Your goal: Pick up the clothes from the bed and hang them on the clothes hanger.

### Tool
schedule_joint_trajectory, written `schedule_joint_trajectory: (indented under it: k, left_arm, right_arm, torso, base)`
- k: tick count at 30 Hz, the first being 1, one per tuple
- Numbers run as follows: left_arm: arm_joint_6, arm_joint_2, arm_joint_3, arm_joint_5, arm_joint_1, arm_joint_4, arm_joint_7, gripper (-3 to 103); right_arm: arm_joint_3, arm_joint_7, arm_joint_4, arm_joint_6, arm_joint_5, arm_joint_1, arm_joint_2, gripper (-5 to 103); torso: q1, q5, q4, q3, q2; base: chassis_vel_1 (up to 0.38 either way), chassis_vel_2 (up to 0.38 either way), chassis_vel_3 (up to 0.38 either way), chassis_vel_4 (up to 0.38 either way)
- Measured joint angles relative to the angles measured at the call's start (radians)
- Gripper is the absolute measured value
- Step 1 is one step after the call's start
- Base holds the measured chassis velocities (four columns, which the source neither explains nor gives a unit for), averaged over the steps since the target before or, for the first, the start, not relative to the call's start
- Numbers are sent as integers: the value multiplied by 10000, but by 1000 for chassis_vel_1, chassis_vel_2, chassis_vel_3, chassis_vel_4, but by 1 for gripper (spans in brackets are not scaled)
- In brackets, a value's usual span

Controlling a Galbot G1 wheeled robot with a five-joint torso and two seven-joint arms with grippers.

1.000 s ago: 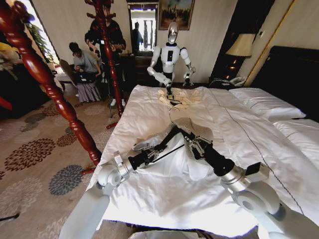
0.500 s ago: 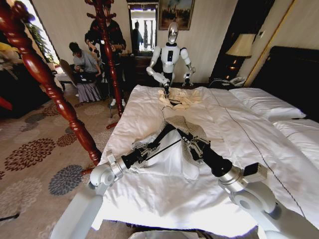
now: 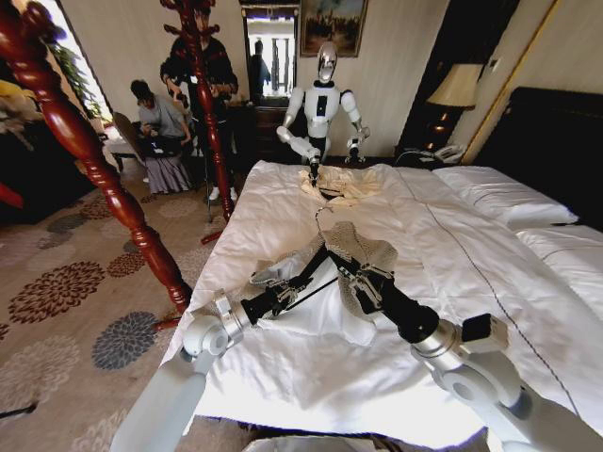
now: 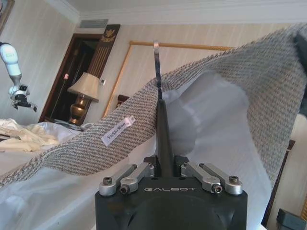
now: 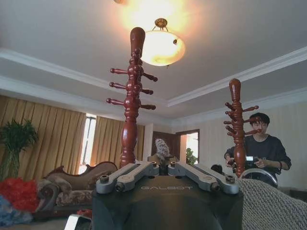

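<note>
The bed (image 3: 311, 377) with its white duvet spreads across the head view, a cream-coloured garment (image 3: 341, 185) lying near its far edge in front of a second robot (image 3: 323, 104). A turned red-brown wooden coat stand (image 3: 80, 155) rises at the robot's left beside the bed; the right wrist view adds its knobbed top (image 5: 132, 76) against the ceiling and a lit ceiling lamp (image 5: 161, 45).

The grey-beige tweed jacket (image 3: 356, 252) hangs lifted above the middle of the duvet, draped between the two arms. The left wrist view shows what the head view cannot: the woven collar with a small white label (image 4: 118, 136) and pale lining (image 4: 211, 124), wrapped round the black clothes hanger (image 4: 163, 139), whose thin metal hook (image 4: 157, 67) stands up through the neck.

The left gripper (image 4: 165, 168) is clamped on the hanger's left arm, fingers drawn in against it. The right gripper (image 5: 162, 167) has its jaws drawn close together on a tuft of the jacket's fabric, more tweed lying just beside its body.
</note>
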Motion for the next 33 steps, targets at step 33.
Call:
schedule_joint_trajectory:
  k: [33]
  left_arm:
    - [-730,-22,-415,-76,-447,278,1289,18]
  right_arm:
    - [-124,-1491,-241,727,-1345,-699,32,15]
  torso:
    - [0,-1,0,0,-2]
  base:
    - [0,0,0,0]
